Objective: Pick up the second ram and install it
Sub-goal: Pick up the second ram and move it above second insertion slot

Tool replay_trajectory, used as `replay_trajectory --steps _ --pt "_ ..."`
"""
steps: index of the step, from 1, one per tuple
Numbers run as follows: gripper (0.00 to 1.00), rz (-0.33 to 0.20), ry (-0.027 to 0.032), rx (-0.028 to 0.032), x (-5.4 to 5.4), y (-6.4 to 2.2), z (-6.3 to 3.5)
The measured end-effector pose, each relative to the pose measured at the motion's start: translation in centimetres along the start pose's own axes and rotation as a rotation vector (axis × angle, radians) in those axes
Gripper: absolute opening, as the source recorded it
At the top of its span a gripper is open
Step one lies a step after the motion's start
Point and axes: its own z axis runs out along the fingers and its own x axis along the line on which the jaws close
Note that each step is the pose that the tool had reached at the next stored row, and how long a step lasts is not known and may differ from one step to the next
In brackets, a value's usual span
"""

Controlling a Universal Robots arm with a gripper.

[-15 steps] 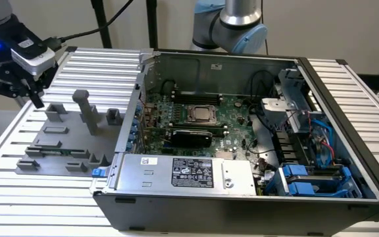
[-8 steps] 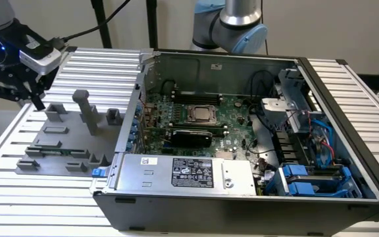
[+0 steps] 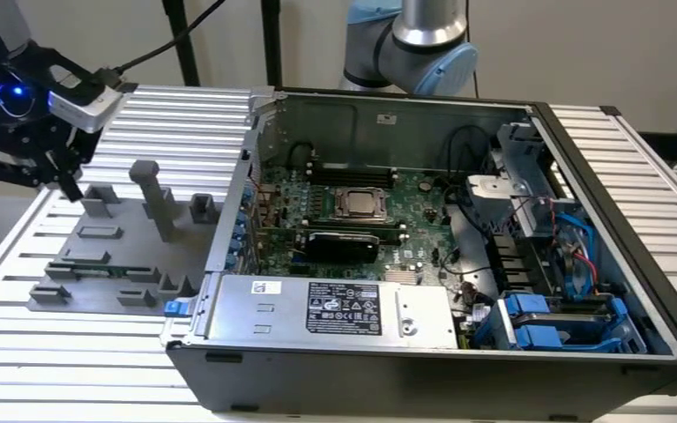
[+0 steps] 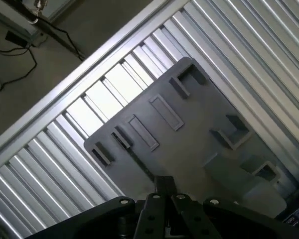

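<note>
Nearest, the second ram (image 3: 94,267): green stick lying in a holder on the grey fixture plate (image 3: 133,247), not yet picked up.
Gripper (image 4: 164,183): hovers over the plate's far side, jaws together, holding nothing.
Computer case (image 3: 433,370): open beyond, motherboard (image 3: 421,220) exposed; pickup and installing both appear left to do.
</note>
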Motion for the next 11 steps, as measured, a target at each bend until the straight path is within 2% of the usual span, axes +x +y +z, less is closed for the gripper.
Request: replay_trajectory --steps 11 --pt "0.00 -0.197 0.0091 0.0046 0.00 -0.03 0.91"
